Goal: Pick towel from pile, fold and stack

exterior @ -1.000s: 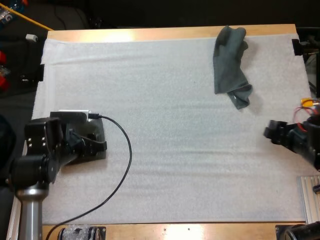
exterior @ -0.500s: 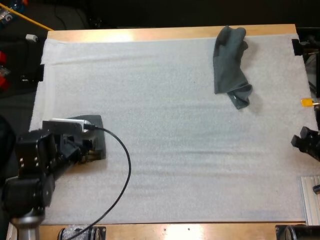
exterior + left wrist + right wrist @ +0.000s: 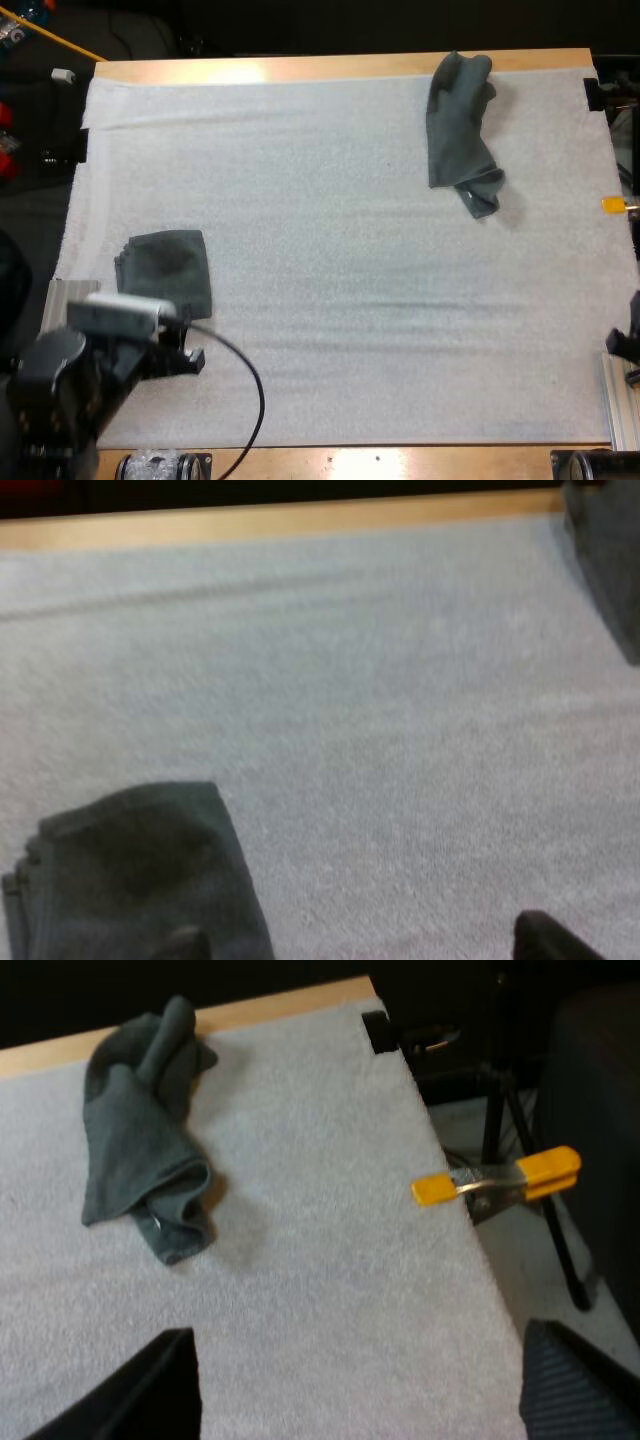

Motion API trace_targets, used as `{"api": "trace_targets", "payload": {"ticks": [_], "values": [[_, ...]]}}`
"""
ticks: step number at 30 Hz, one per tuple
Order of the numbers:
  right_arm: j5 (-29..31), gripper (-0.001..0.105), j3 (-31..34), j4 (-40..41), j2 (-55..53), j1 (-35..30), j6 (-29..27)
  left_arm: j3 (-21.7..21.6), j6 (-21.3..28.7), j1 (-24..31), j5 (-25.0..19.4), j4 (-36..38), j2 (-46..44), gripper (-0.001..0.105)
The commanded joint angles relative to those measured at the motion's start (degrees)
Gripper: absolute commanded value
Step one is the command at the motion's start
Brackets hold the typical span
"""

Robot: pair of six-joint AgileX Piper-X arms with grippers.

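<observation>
Left wrist view: folded towel [image 3: 130, 870] beside the spread left gripper [image 3: 365, 945]; right wrist view: crumpled towel [image 3: 140, 1130], right gripper [image 3: 358, 1365] spread.

The left arm [image 3: 60, 390] sits at the near left corner, and the left gripper [image 3: 360, 940] points forward with its two fingers wide apart, holding nothing. The right arm [image 3: 625, 345] shows at the right edge, and the right gripper [image 3: 357, 1355] is also spread wide and empty.
</observation>
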Motion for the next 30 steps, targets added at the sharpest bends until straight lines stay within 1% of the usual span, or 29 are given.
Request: {"api": "trace_targets", "payload": {"ticks": [1,4,6,11,21,27,30], "values": [[0.31,0.064,-0.11,1.31,-1.25,-0.24,-0.72,-0.06,0.07,-0.38,-0.49,0.82,-1.47,0.058],[0.31,0.064,-0.11,3.38,-4.56,-0.24,-0.72,-0.06,0.55,-0.38,-0.52,2.73,-5.81,0.058],[0.31,0.064,-0.11,4.64,-6.83,-0.24,-0.72,-0.06,2.48,-0.38,-0.64,4.11,-8.72,0.058],[0.31,0.064,-0.11,5.6,-11.75,-0.24,-0.29,-0.06,5.17,-0.38,-1.39,7.83,-14.77,0.058],[0.31,0.064,-0.11,8.47,-22.17,-0.24,-0.3,-0.17,5.66,-0.38,-1.38,12.79,-26.93,0.058],[-0.3,0.064,-0.72,12.31,-22.64,-0.24,0.99,-0.17,5.78,-0.38,-1.63,19.01,-32.67,0.058],[-0.54,0.064,-0.69,12.32,-22.64,-0.24,1.44,0.13,6.46,-0.38,-1.71,21.77,-32.57,0.058]]}}
